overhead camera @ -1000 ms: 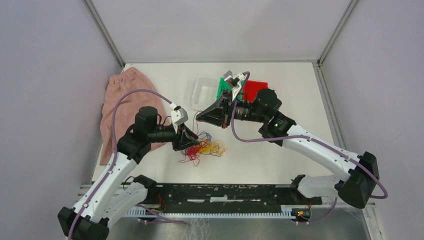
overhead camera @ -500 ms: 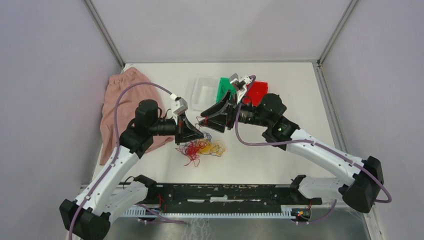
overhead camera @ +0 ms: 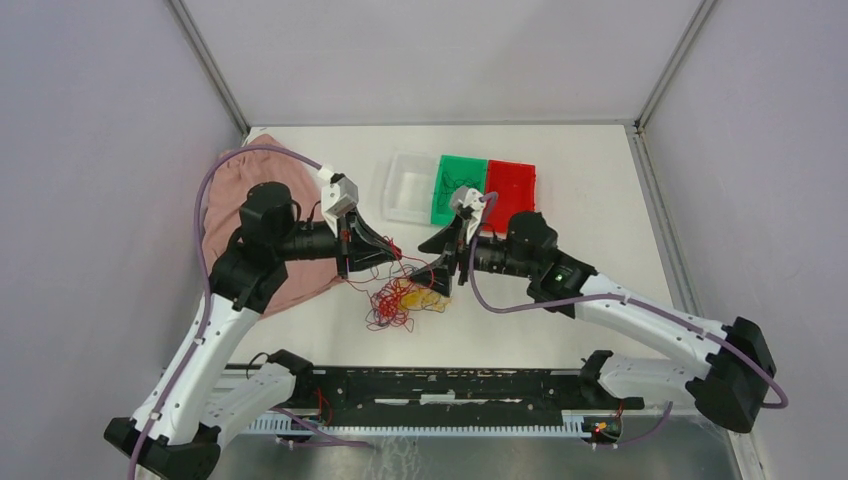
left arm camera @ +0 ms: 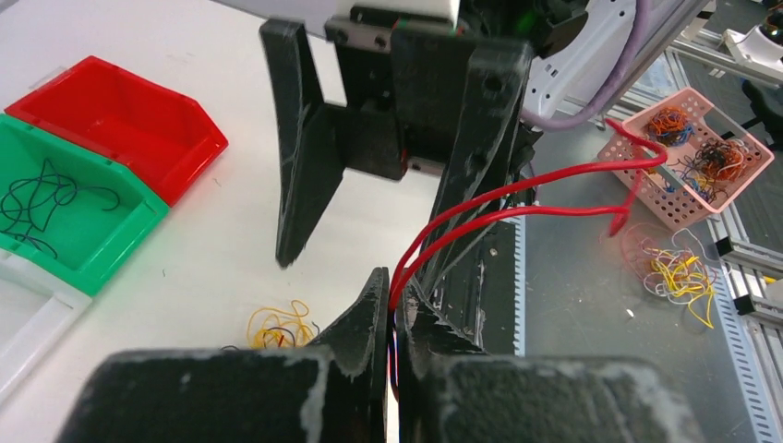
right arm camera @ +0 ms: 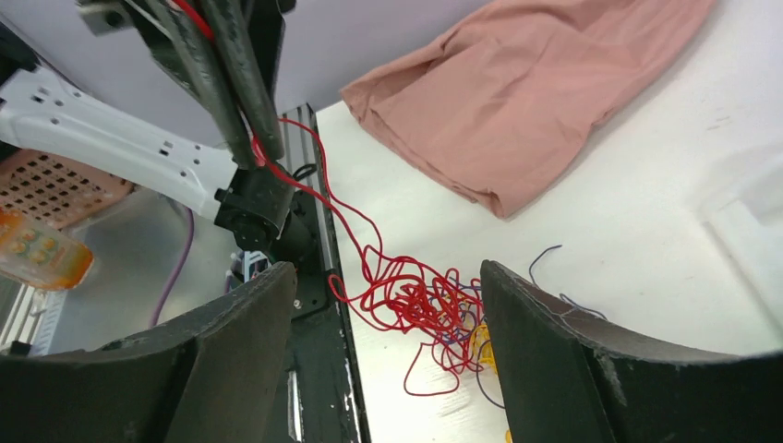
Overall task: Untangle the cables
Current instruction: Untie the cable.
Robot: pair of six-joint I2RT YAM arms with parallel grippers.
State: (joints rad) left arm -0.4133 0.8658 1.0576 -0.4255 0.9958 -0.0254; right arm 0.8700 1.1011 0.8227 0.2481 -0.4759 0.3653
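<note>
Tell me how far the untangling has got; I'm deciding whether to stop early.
Done: a few thin dark wires lie in the green plastic bin. In hand: the left gripper is shut on a thin red wire running from the red, yellow and dark wire tangle; the right gripper is open. Left: that tangle, mostly intact on the white table.

The cables (overhead camera: 405, 298) are lying heaped on the table (overhead camera: 600, 215), one of them stretching up and left into the left gripper (overhead camera: 398, 256), the right gripper (overhead camera: 432, 268) hanging just beside the heap on its right. Behind them three bins (overhead camera: 408, 185) are sitting side by side, the middle bin (overhead camera: 455, 168) holding a few loose wires (left arm camera: 37, 198). A cloth (overhead camera: 222, 195) is lying along the table's left edge
</note>
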